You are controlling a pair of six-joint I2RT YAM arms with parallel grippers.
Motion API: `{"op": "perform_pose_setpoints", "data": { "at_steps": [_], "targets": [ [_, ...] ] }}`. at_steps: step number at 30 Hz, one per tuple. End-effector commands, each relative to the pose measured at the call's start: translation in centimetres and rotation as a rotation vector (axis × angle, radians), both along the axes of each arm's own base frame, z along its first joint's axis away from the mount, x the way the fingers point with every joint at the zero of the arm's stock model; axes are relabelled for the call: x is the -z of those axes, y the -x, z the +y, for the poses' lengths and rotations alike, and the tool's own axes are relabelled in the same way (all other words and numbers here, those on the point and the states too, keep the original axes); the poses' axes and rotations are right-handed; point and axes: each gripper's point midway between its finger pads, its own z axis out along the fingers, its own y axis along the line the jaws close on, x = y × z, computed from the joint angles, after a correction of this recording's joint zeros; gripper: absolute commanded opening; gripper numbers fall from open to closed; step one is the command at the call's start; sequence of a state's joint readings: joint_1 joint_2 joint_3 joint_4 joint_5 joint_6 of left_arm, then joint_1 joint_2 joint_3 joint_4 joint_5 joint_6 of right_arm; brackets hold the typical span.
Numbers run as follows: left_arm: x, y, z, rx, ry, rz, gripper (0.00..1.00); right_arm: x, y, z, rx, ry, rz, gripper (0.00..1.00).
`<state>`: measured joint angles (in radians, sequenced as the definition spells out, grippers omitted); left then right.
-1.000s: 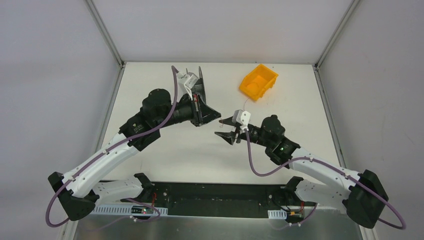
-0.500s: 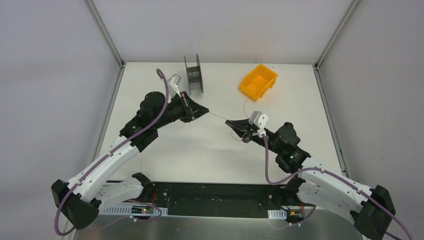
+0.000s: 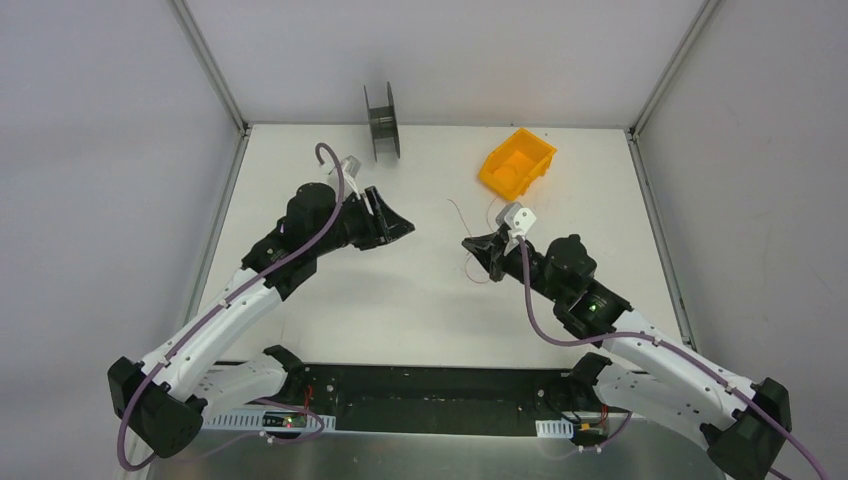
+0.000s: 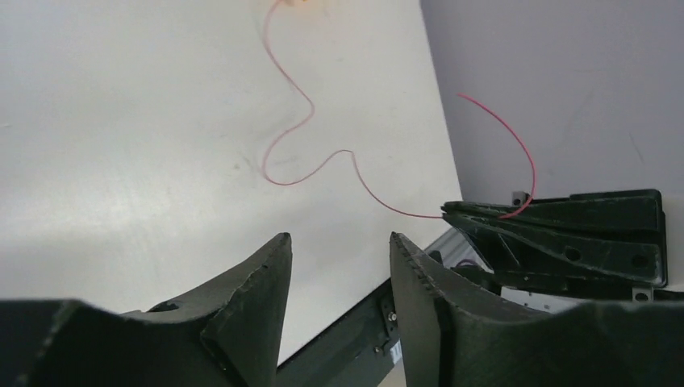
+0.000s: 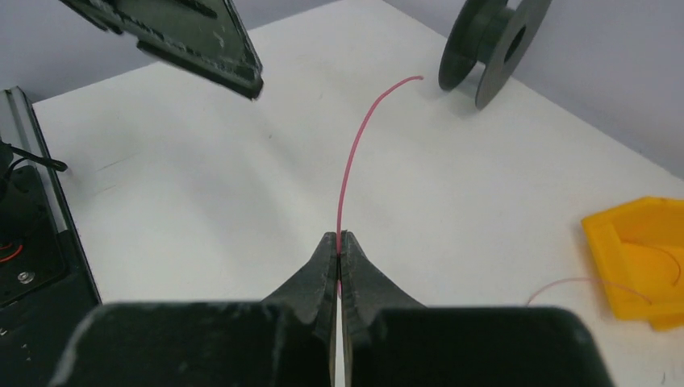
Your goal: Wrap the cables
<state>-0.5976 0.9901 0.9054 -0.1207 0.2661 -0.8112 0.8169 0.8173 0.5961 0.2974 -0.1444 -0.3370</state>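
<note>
We see a white table (image 3: 420, 310) with a yellow bin (image 3: 516, 163) at its far right and a dark spool (image 3: 381, 121) standing on its flanges at the far edge, well apart from the bin. Our left gripper (image 4: 339, 242) hangs over the table's middle left, jaws spread wide, holding nothing. Our right gripper (image 5: 339, 240) faces it, jaws pressed together on the cable (image 5: 355, 137). The free end of this thin pink cable arcs beyond the fingertips toward the spool, and its other length curls over the table to the bin.

The cable (image 5: 345, 173) looks smooth, the table (image 5: 202, 201) matt.
</note>
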Motion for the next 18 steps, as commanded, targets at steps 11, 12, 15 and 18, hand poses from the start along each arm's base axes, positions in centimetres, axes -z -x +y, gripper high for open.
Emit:
{"op": "perform_pose_setpoints", "data": {
  "at_steps": [11,12,15,18],
  "targets": [
    [2.8,-15.4,13.8,-0.410,-0.450,0.039,0.49,0.0,2.5,-3.2,0.111,-0.088,0.309,0.00],
    [2.7,-16.9,14.2,-0.423,-0.462,0.030,0.49,0.2,2.9,-3.4,0.105,-0.096,0.313,0.00],
    [3.0,-21.2,14.5,-0.432,-0.513,-0.036,0.50,0.2,3.6,-3.8,0.094,-0.132,0.308,0.00],
    [4.0,-25.3,13.3,-0.384,-0.529,-0.089,0.54,0.0,4.1,-4.0,0.078,-0.143,0.289,0.00]
  ]
}}
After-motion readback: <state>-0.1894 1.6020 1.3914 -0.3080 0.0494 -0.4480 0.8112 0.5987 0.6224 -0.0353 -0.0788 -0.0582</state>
